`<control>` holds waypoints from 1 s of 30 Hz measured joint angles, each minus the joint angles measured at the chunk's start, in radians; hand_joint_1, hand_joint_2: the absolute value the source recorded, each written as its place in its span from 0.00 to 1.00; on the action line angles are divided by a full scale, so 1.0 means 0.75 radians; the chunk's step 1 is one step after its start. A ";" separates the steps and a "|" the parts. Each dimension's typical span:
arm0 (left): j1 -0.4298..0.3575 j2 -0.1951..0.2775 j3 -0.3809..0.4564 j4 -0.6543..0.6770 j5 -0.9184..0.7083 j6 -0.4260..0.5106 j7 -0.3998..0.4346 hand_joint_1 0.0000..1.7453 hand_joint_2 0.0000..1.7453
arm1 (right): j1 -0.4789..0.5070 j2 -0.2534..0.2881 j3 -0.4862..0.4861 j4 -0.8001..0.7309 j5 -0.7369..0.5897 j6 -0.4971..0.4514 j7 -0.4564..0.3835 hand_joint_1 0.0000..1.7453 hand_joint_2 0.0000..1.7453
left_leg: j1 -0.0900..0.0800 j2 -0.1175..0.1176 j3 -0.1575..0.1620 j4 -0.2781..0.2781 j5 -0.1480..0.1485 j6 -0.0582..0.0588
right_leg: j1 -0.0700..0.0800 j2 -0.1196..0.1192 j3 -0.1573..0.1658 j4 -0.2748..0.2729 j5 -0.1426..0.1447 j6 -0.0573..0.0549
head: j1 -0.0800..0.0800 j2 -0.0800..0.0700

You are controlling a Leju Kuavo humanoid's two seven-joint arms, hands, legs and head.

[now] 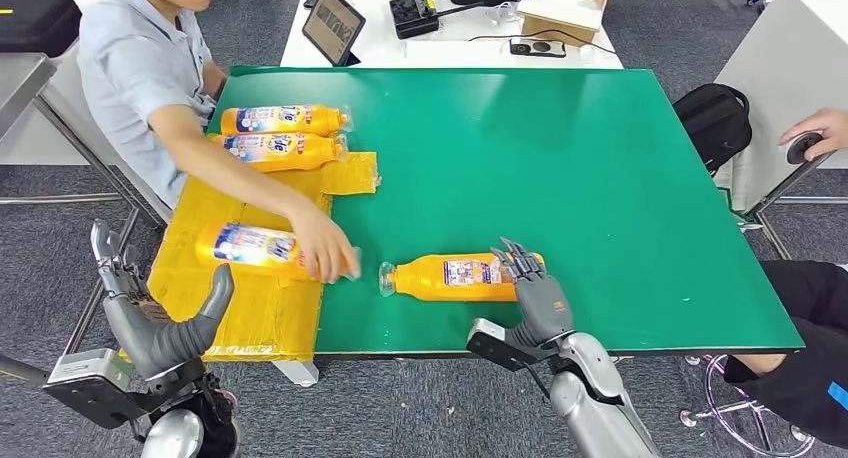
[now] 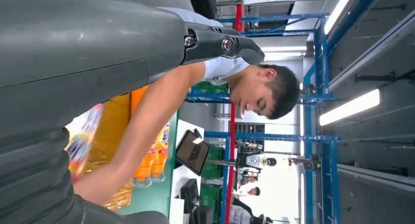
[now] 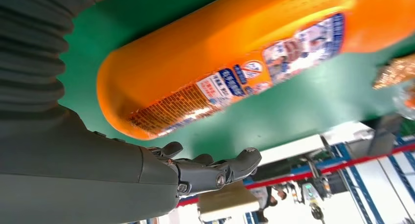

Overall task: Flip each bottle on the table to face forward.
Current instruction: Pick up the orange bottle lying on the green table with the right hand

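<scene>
Several orange bottles lie on their sides. Two lie together at the back left (image 1: 283,119) (image 1: 278,150). A third (image 1: 250,245) rests on the yellow mat (image 1: 255,313) under a person's hand (image 1: 325,250). The fourth bottle (image 1: 450,278) (image 3: 235,57) lies on the green table (image 1: 600,178) near its front edge, small-print label up, cap pointing left. My right hand (image 1: 530,283) (image 3: 147,170) is at its base end, its fingers (image 3: 220,170) stretched out beside the bottle and not closed round it. My left hand (image 1: 150,308) (image 2: 98,48) hangs open off the table's left front corner.
The person in a grey shirt (image 1: 140,68) sits at the left and leans an arm over the mat. A white table behind carries a tablet (image 1: 333,25) and a cardboard box (image 1: 565,3). A black backpack (image 1: 712,118) and another person's hand (image 1: 815,133) are at the right.
</scene>
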 joint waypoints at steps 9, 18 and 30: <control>-0.007 -0.002 -0.016 0.001 -0.007 -0.018 0.036 0.00 1.00 | -0.141 -0.002 -0.009 0.184 0.053 -0.012 0.052 0.00 1.00 | 0.000 0.000 0.000 0.000 0.000 0.000 | 0.000 0.000 0.000 0.000 0.000 0.000 | 0.000 0.000; -0.033 -0.002 -0.035 0.029 -0.002 -0.047 0.069 0.00 1.00 | -0.233 -0.001 -0.009 0.317 0.068 -0.020 0.061 0.00 1.00 | 0.000 0.000 0.000 0.000 0.000 0.000 | 0.000 0.000 0.000 0.000 0.000 0.000 | 0.000 0.000; -0.070 -0.002 -0.052 0.083 0.001 -0.071 0.100 0.00 1.00 | -0.366 0.024 -0.008 0.491 0.081 0.003 0.093 0.00 1.00 | 0.000 0.000 0.000 0.000 0.001 0.000 | 0.000 0.000 0.000 0.000 0.001 0.000 | 0.000 0.000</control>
